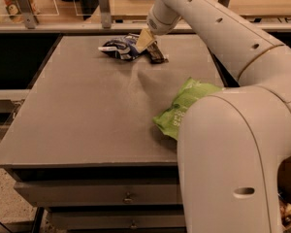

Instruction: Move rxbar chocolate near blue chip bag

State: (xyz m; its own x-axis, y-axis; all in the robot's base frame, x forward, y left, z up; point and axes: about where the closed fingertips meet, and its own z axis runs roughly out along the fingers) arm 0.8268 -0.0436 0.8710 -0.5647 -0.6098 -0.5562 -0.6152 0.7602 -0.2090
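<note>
Beige hand (144,41) — by one rxbar chocolate (156,56).

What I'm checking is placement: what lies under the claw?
The claw at the table's far side hangs over the rxbar chocolate, beside the blue chip bag. The claw covers the bar's far end.

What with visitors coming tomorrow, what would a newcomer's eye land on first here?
The white robot arm fills the right foreground and reaches to the table's far side, where its claw is at the blue chip bag and the rxbar chocolate right beside it. A lime-green bag lies by the right edge.
</note>
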